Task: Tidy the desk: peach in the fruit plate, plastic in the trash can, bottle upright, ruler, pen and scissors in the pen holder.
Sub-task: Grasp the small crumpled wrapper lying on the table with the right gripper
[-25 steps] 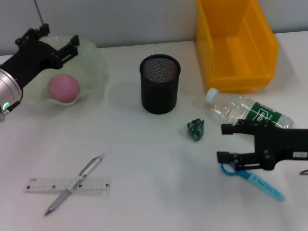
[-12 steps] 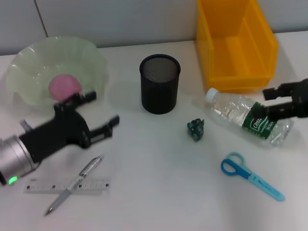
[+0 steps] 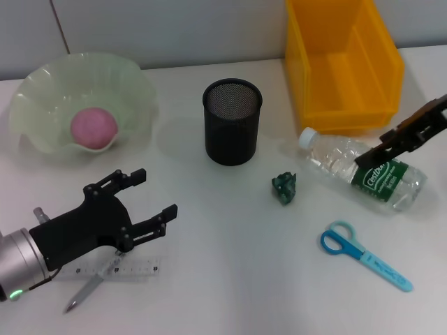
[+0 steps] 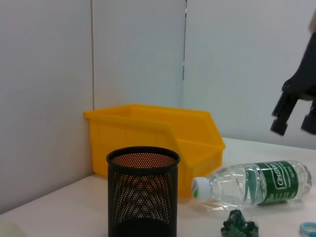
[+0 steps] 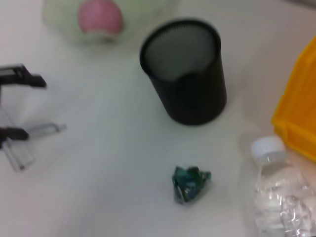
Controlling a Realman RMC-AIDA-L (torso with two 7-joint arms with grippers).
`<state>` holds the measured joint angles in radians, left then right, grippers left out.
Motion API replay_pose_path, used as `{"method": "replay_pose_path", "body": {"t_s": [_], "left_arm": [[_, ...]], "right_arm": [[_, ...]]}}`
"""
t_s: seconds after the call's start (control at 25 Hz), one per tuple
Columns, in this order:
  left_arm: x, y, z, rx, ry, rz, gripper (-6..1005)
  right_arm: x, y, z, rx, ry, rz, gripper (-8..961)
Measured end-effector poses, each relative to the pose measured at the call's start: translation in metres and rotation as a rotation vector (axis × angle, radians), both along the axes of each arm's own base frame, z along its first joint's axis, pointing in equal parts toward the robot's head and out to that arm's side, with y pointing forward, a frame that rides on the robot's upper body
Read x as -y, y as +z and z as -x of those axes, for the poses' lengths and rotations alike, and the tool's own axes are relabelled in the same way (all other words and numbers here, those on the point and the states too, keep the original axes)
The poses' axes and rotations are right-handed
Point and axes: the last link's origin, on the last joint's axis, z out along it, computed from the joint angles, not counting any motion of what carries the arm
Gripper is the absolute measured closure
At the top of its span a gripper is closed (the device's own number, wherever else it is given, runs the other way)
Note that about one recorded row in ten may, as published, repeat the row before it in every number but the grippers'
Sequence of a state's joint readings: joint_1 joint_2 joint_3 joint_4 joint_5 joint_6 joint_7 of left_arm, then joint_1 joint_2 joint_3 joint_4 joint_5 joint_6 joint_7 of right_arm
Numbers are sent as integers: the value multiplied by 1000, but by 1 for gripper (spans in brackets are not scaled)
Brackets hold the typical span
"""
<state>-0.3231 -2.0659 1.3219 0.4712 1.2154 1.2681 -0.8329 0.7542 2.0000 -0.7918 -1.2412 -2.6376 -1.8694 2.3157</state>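
Observation:
A pink peach (image 3: 93, 128) lies in the pale green fruit plate (image 3: 42, 94). The black mesh pen holder (image 3: 232, 122) stands mid-table. A crumpled green plastic scrap (image 3: 284, 188) lies right of it. The clear bottle (image 3: 363, 171) lies on its side. Blue scissors (image 3: 363, 255) lie at the front right. My left gripper (image 3: 155, 193) is open and empty, just above the clear ruler (image 3: 140, 266) and pen (image 3: 85, 294), partly hiding them. My right gripper (image 3: 374, 146) is open over the bottle's label end and also shows in the left wrist view (image 4: 295, 106).
A yellow bin (image 3: 342, 63) stands at the back right, behind the bottle. In the right wrist view the pen holder (image 5: 185, 69), plastic scrap (image 5: 190, 183) and bottle cap (image 5: 267, 147) show. A grey wall backs the table.
My left gripper has come from the fruit plate forward to above the ruler and pen. My right gripper left the scissors and moved toward the back, now angled over the bottle.

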Motion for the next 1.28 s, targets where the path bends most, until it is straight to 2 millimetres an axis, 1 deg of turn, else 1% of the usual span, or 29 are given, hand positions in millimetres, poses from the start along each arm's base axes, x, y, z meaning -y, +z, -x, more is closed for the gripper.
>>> {"method": "replay_pose_path", "body": {"t_s": [0.2,0.44,0.8,1.28], "left_arm": [[-2,-1,-2,0,-6,4,147],[-2,-3,-4,-2,-11,9,147],[-3,-5,-6,-7,-20,16,147],[-2,-5,-6,-11,-25,21,147]], "right_arm": [[-14,-24,11,50,30,17,132],[-23,-50,21,56,63,20,133],[-31,-85,21,45,71,28,135],[-36,-115,17,92,73,59,137]]}}
